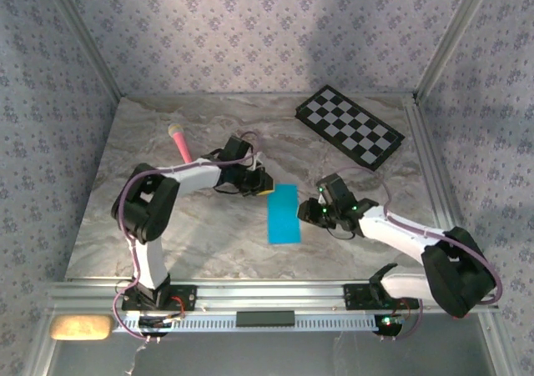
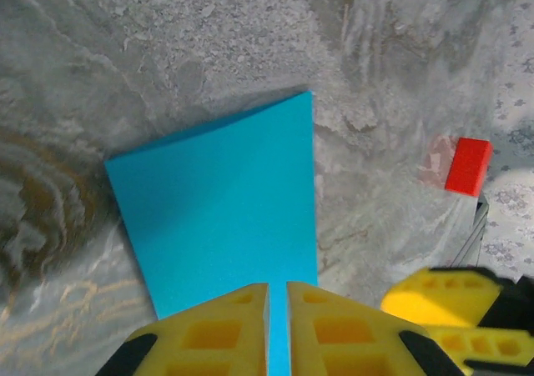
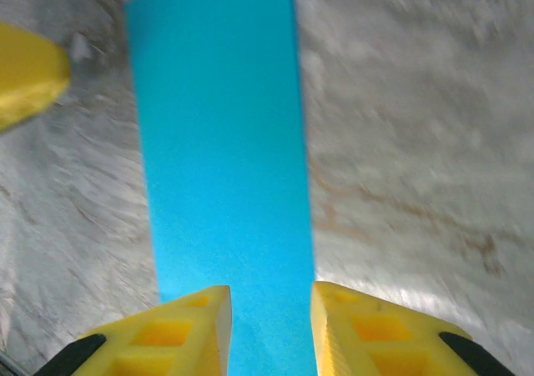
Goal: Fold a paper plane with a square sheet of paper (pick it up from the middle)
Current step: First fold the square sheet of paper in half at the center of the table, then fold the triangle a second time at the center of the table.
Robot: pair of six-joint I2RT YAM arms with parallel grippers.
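We saw a grey marbled table [image 1: 209, 251] between flower-papered walls [image 1: 250, 34], with the blue sheet of paper [image 1: 284, 213] folded narrow on it. The left gripper [image 1: 264, 188] was slightly open at the sheet's far end; the right gripper [image 1: 311, 213] stood at its right side, jaws apart. Whether those jaws touched the sheet, the blurred wrist view hid from us.

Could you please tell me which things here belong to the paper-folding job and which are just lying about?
Belongs to the job: blue sheet of paper, next to the left gripper.
Just lying about: checkered board; pink stick.
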